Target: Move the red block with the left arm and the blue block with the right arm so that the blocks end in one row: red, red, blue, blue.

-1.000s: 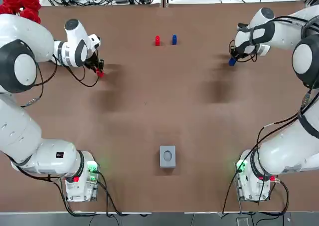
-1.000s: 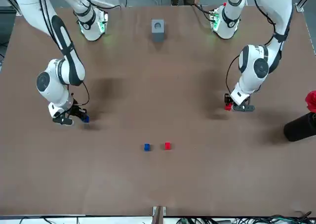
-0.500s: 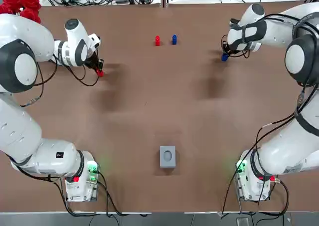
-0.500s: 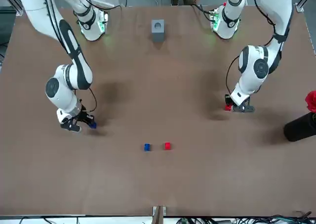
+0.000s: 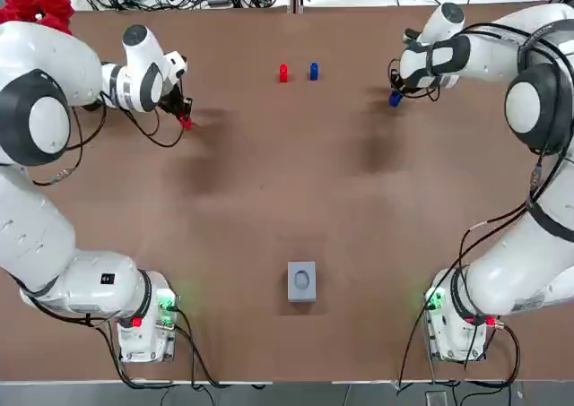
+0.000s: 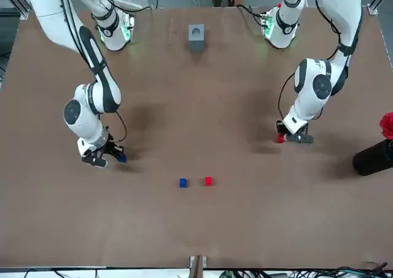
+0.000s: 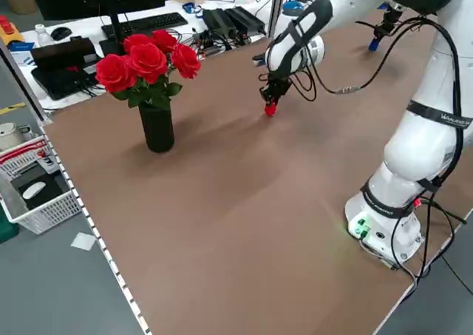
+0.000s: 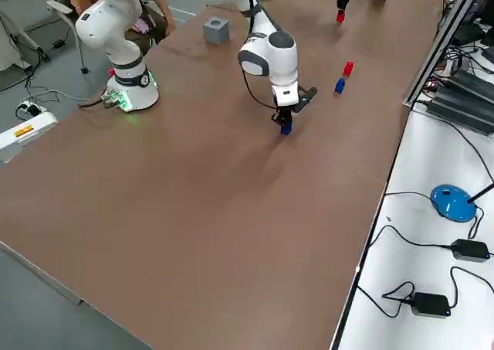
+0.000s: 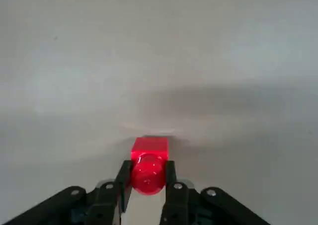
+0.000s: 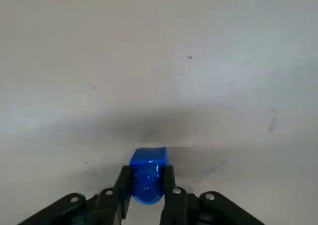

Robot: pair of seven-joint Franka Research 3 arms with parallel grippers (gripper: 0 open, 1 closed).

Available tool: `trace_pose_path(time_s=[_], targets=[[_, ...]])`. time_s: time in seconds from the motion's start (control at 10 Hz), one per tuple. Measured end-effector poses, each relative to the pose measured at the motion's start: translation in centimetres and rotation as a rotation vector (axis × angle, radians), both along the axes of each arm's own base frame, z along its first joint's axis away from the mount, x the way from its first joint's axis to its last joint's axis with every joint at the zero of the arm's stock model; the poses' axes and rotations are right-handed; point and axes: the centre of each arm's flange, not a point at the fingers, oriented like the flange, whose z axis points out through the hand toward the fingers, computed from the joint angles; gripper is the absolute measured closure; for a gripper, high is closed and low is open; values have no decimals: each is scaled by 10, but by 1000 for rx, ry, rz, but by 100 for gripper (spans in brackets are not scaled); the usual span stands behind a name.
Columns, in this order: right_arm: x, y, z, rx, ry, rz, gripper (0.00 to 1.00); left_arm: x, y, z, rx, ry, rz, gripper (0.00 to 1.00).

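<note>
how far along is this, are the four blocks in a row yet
Not yet. Done: both pickups. The left gripper is shut on the outer red block, the right gripper on the outer blue block. In hand: both are out to the sides of the middle red block and middle blue block. Left: set each beside its own colour.

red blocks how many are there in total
2. The held red block is in the left gripper, at the robot's left; the free red block stands near the far edge, beside a free blue block. None seems hidden.
</note>
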Motion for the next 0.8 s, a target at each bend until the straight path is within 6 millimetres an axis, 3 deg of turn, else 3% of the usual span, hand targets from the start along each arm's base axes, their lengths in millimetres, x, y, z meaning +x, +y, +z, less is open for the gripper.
trace_pose_path(time_s=[0.3,0.6,0.8], targets=[[12,17,0,9,-9,-5,70,14,-29,-10,-11,0,-37,70],[28,37,1,8,6,-17,70,31,-62,-8,-26,-18,-31,70],[37,64,2,-32,17,-35,70,45,-84,-6,-34,-27,-57,70]])
